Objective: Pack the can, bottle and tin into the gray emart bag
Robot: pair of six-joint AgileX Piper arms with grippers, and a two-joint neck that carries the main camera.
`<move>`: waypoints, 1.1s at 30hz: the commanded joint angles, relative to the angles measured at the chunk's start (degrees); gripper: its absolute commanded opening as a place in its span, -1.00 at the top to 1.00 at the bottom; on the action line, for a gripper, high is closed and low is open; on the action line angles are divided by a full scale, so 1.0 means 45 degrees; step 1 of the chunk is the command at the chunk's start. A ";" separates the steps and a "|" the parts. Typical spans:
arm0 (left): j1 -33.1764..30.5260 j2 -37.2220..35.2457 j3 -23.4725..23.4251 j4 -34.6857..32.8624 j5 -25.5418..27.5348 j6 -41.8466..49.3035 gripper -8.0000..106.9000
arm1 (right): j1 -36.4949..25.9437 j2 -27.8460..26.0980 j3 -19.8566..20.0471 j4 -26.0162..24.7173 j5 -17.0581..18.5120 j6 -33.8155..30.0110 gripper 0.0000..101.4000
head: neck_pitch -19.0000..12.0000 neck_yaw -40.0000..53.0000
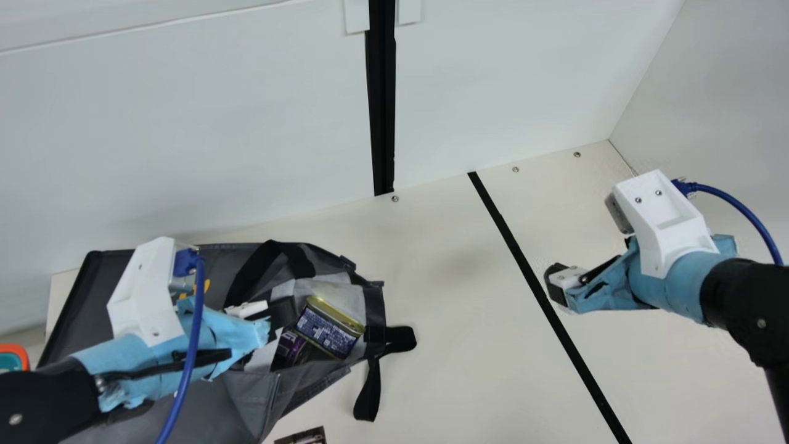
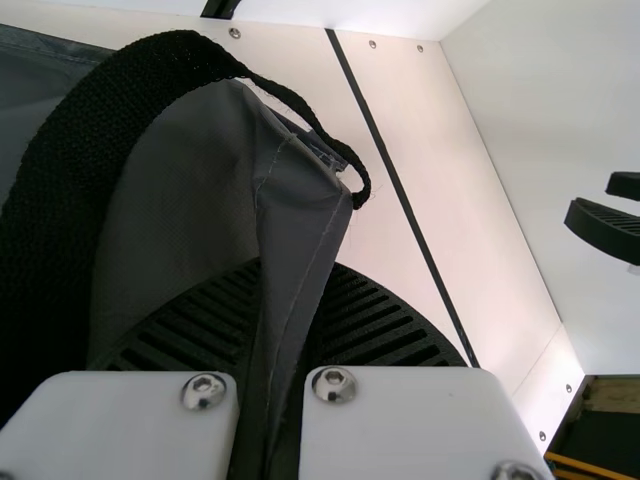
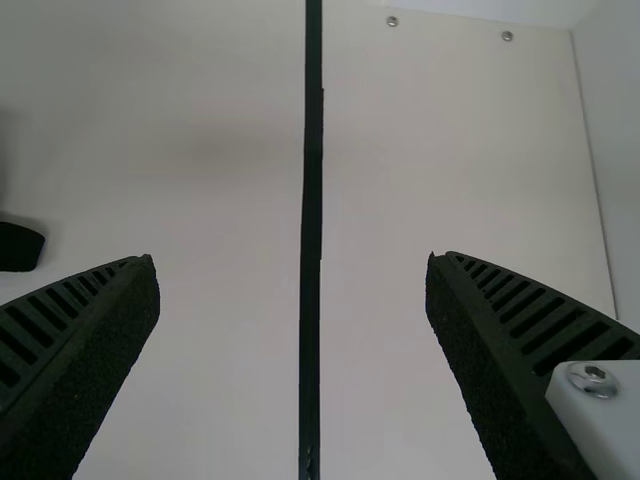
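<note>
The gray emart bag lay on the bench, its cloth pinched in the jaws of the left gripper, the tin in its mouth. Well apart, the right gripper had its jaws spread.

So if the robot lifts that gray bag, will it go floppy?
Probably: the gray emart bag folds where the left gripper pinches it. It may sag around the tin inside, which could slide out, lying so near the open mouth.

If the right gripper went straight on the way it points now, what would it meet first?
Most likely the table, at or near the black strip ahead of the right gripper; how far off is unclear.
</note>
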 commanded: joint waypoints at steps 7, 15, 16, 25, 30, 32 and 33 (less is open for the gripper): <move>0.0000 0.0000 0.0000 0.0000 0.0000 0.0000 0.68 | -0.0006 0.0532 0.0318 0.1172 -0.0529 -0.1046 -0.79 | -0.0289 -0.0011; 0.0000 0.0000 0.0000 0.0000 0.0000 0.0000 0.68 | 0.0069 0.1120 0.0652 0.2345 -0.0984 -0.2077 -0.79 | -0.0289 -0.0011; 0.0000 0.0000 0.0000 0.0000 0.0000 0.0000 0.68 | 0.0078 0.1194 0.0687 0.2511 -0.1023 -0.2217 -0.79 | -0.0289 -0.0011; 0.0000 0.0000 0.0000 0.0000 0.0000 0.0000 0.68 | 0.0165 0.1804 0.1037 0.4043 -0.1231 -0.3574 -0.79 | -0.0289 -0.0011; 0.0000 0.0000 0.0000 0.0000 0.0000 0.0000 0.68 | 0.0267 0.2139 0.1251 0.4697 -0.1341 -0.4250 -0.79 | -0.0289 -0.0011; 0.0000 0.0000 0.0000 0.0000 0.0000 0.0000 0.68 | 0.0336 0.2291 0.1331 0.4882 -0.1408 -0.4475 -0.79 | -0.0289 -0.0011; 0.0000 0.0000 0.0000 0.0000 0.0000 0.0000 0.68 | 0.0374 0.2368 0.1361 0.4951 -0.1435 -0.4573 -0.79 | -0.0289 -0.0011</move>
